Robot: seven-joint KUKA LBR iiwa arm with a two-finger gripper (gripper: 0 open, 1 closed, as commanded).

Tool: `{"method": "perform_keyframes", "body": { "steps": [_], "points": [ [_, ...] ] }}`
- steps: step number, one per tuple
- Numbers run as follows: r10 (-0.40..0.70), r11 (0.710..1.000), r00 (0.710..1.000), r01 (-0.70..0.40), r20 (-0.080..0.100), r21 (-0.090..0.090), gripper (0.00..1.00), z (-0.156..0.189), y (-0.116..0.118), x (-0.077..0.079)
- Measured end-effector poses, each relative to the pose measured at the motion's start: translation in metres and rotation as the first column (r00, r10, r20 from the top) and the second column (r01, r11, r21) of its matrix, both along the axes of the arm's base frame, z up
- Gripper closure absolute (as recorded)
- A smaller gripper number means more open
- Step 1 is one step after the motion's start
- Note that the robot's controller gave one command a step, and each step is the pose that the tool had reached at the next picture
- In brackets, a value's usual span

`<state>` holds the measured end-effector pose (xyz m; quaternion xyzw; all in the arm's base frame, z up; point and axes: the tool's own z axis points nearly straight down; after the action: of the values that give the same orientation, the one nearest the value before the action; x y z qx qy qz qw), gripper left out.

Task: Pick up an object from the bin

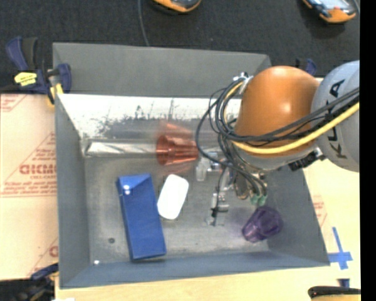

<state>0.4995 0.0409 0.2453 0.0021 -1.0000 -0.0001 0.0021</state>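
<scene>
— What's the big picture?

— A grey metal bin [72, 187], with the arm [276, 108] and its orange cover and cables reaching in from the right.

— And inside?

— A blue box [141, 218] lies flat on the left. A translucent red cup [175, 149] lies on its side at the back wall. A white oval piece [173, 196] sits just beside the box. A small purple translucent piece [261, 224] lies in the front right corner.

— The pincer?

— The pincer [219, 209] is low over bare floor, between the white oval piece and the purple translucent piece, apart from both. Spread or pressed together, I cannot tell.
</scene>
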Motion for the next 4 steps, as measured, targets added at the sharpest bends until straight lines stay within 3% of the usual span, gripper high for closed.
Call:
{"method": "perform_keyframes", "body": {
  "steps": [1,2,3,4],
  "points": [
    [-0.001,1.000,1.000,0.001,0.007,0.001,0.00,0.003,0.000,0.002],
    [0.063,0.998,0.998,-0.063,0.009,0.000,0.00,-0.001,0.028,0.043],
    [0.044,0.999,0.999,-0.044,0.017,0.001,0.00,-0.056,0.046,0.065],
    [0.048,0.999,0.999,-0.048,0.021,0.002,0.00,-0.114,0.066,0.029]
  ]
}}
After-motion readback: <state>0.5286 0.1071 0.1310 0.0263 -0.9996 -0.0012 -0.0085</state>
